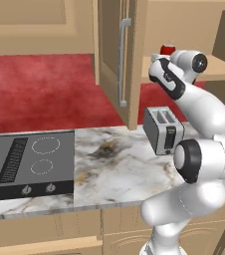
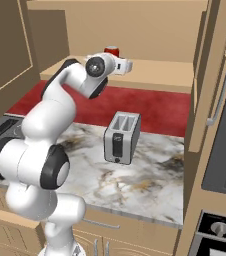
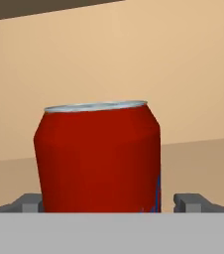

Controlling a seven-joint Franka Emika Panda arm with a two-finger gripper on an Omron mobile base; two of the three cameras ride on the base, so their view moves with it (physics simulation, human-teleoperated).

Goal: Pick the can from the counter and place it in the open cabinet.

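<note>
Even, shadowless rendered light; sharp, no glare

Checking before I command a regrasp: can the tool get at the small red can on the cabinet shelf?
Probably yes: the small red can stands upright on the tan shelf, directly between the tool's fingertips, nothing between them.

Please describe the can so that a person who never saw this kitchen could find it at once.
Look at the open tan wall cabinet above the marble counter. On its shelf stands the can, upright, between the robot's fingers. It is small and red with a silver top, unlike the grey toaster below.
</note>
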